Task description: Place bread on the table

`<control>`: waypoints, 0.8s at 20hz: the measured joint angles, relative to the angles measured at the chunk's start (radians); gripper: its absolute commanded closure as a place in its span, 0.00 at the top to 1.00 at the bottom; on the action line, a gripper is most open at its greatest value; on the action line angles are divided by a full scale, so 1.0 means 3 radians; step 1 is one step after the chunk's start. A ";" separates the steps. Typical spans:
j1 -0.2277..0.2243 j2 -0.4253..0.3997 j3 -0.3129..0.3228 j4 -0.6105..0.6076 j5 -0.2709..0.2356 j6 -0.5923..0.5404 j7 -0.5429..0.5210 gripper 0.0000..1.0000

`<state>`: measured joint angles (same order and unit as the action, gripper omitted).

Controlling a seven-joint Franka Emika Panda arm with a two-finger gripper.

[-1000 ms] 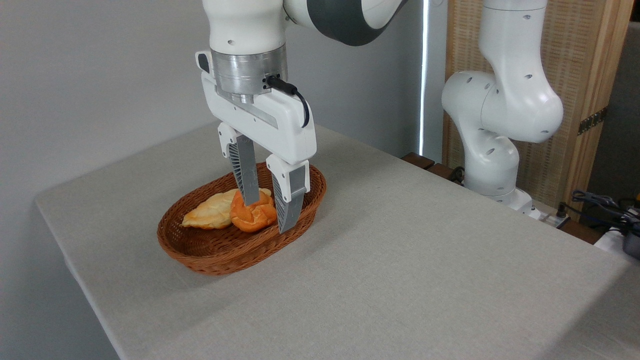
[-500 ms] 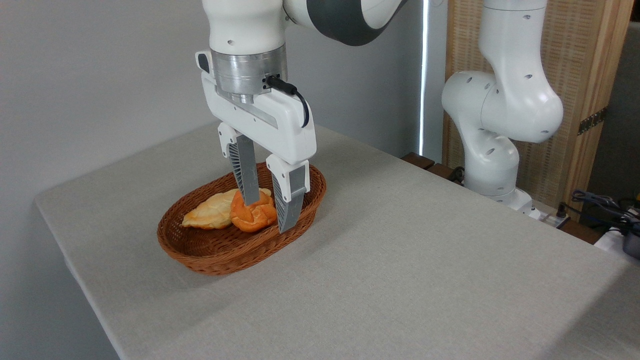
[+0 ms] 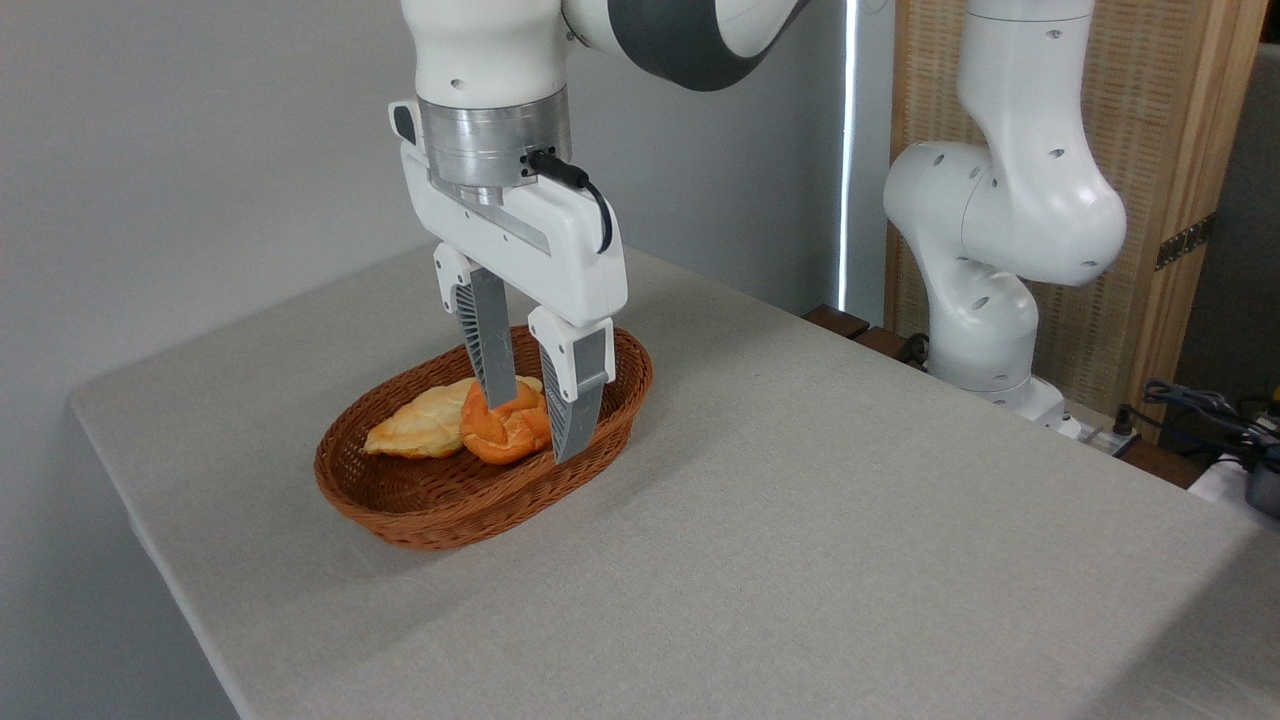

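The gripper (image 3: 532, 425) hovers above the brown basket (image 3: 420, 510), and its two fingers (image 3: 492, 350) are open above the orange bread (image 3: 505, 432). The fingers are wide open now, not holding the bun. A moment ago they stood just as wide above it. The gripper has hardly moved since then.

The bread is still inside the basket, near the middle. It touches the paler yellow bread (image 3: 420, 425) that lies beside it. The bun is not being lifted yet.

This means the grab is not done yet. The next job is likely to grip the bun, lift it clear of the basket rim and carry it over to the bare grey worktop (image 3: 800, 520) beside the basket. The soft bun could squash or slip.
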<state>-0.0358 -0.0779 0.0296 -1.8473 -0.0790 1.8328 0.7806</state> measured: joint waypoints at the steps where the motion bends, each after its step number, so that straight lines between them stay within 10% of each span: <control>1: -0.0004 0.0004 -0.0006 0.0000 0.0000 0.0000 0.0000 1.00; 16: -0.0243 0.0283 -0.0582 -0.0091 -0.0126 -0.0004 -0.0002 1.00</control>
<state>-0.1088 0.0069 -0.1449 -1.8748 -0.1169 1.8317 0.7801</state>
